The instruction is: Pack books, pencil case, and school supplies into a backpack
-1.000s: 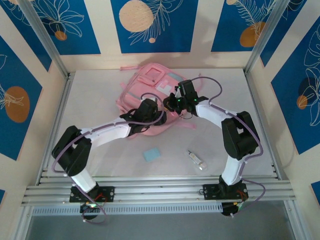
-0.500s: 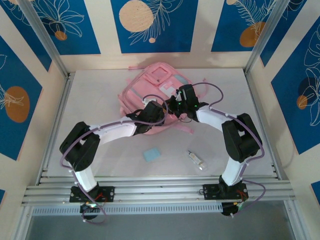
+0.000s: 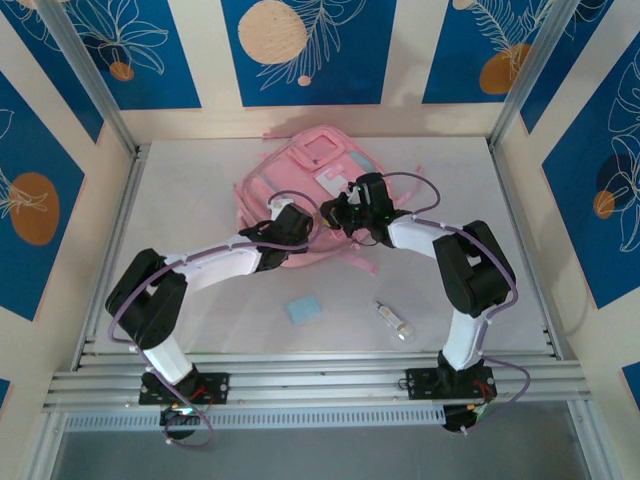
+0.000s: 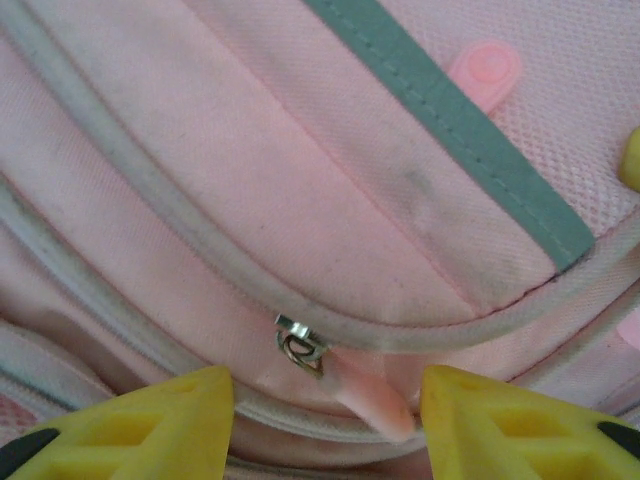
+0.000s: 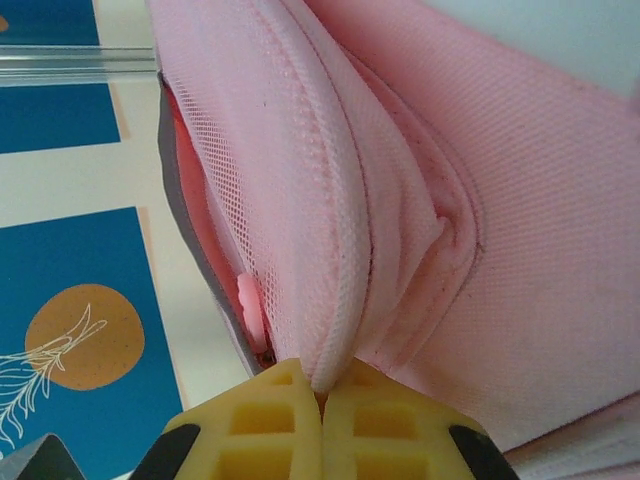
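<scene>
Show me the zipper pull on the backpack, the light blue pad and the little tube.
zipper pull (image 4: 372, 395), left wrist view, on its pink tab
light blue pad (image 3: 304, 308), top external view, on its centre
small tube (image 3: 394, 321), top external view, middle of its body

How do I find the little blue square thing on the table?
Find the big pink backpack at the back of the white table. Nearer the front edge, the light blue pad lies flat on bare tabletop. The tube to its right is thin and whitish; the pad is square and blue.

pad (image 3: 304, 309) and tube (image 3: 394, 322) lie before the backpack (image 3: 310, 165).
</scene>
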`<state>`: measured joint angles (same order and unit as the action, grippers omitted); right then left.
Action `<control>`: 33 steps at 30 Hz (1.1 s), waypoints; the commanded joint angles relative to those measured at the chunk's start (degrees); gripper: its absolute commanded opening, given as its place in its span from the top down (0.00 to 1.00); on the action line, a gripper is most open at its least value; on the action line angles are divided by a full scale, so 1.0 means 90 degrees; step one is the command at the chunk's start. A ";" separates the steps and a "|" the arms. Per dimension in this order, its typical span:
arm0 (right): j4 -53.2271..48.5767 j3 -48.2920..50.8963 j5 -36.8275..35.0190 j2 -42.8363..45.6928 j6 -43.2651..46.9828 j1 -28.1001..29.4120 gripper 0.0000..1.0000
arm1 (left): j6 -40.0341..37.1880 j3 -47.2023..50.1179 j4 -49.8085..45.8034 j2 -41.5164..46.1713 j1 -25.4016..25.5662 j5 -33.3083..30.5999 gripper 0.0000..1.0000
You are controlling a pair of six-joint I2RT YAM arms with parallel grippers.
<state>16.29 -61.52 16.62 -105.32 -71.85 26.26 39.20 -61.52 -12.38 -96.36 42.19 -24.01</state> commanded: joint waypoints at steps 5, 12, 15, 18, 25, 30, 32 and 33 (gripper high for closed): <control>0.0311 -0.0206 0.0146 -0.0158 0.0026 0.0080 1.00 | 0.0246 0.0040 0.0203 0.0125 -0.0236 0.0624 0.44; 0.0223 -0.0225 0.0126 -0.0172 0.0142 0.0071 1.00 | -0.0029 -0.0360 0.0208 -0.0257 -0.0550 0.1095 0.52; 0.0221 -0.0235 0.0136 -0.0173 0.0164 0.0061 1.00 | -0.0191 -0.0420 0.0062 -0.0372 -0.0595 0.1086 0.69; 0.0183 -0.0264 0.0146 -0.0168 0.0199 0.0032 1.00 | -0.0254 -0.0383 -0.0039 -0.0370 -0.0681 0.1170 0.79; 0.0097 -0.0294 0.0141 -0.0158 0.0384 -0.0076 1.00 | -0.0776 -0.0328 -0.0459 0.0024 -0.0909 0.1373 0.94; 0.0094 -0.0289 0.0117 -0.0149 0.0450 -0.0135 1.00 | -0.1006 -0.0434 -0.0612 -0.0093 -0.1110 0.1777 0.78; 0.0113 -0.0294 0.0128 -0.0173 0.0445 -0.0132 1.00 | -0.1041 -0.0523 -0.0582 -0.0243 -0.1117 0.1803 0.83; 0.0113 -0.0294 0.0134 -0.0180 0.0445 -0.0125 1.00 | -0.1066 -0.0521 -0.0503 -0.0305 -0.1114 0.1818 0.87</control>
<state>16.64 -62.26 16.95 -106.41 -69.58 25.61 31.62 -64.27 -15.92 -97.47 33.08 -8.40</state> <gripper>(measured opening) 0.063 0.141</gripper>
